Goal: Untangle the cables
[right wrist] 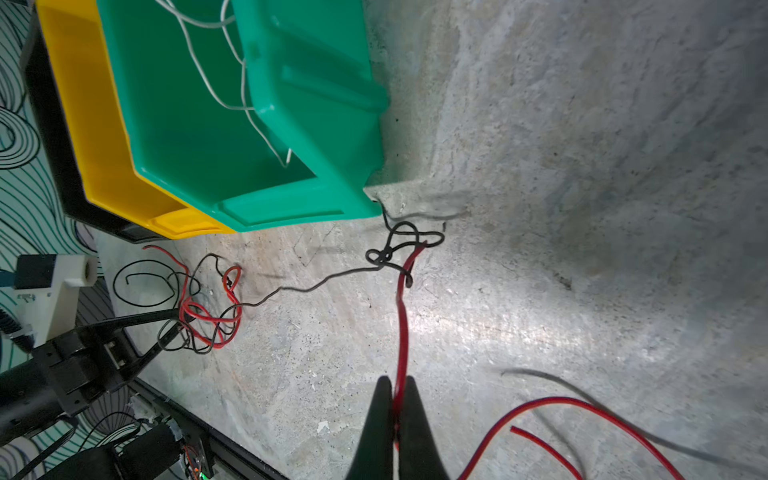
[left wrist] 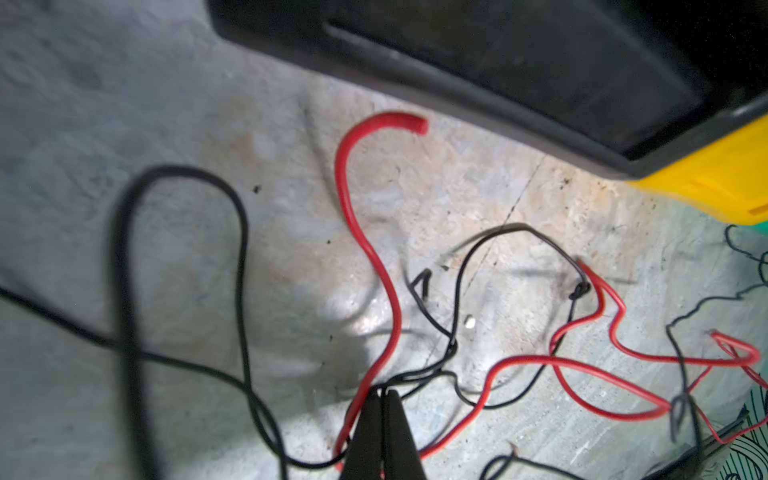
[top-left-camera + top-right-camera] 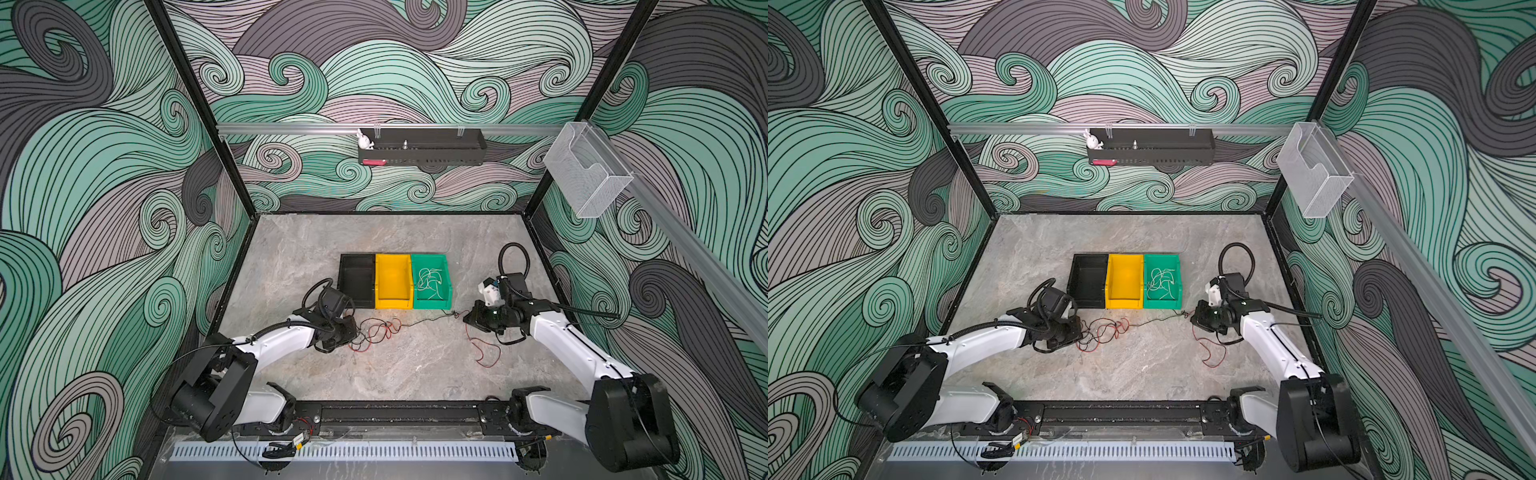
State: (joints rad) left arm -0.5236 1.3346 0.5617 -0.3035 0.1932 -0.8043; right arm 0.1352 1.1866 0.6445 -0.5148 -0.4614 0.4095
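Both my arms reach low, pointing inward. My left gripper (image 2: 382, 392) pinches the red-and-black tangle (image 3: 376, 331) on the table (image 3: 415, 374); my right gripper (image 1: 399, 380) pinches a red cable (image 1: 401, 316). A black cable (image 3: 424, 320) stretches left-right between them, before the green bin (image 3: 432, 306).

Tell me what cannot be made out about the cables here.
- Left gripper: red cable and black cable meet at its tip; which is pinched is unclear.
- Knot: too small in both top views.
- Black loop: blurred, near the left wrist lens.
- Black bin: too dark inside to see contents.
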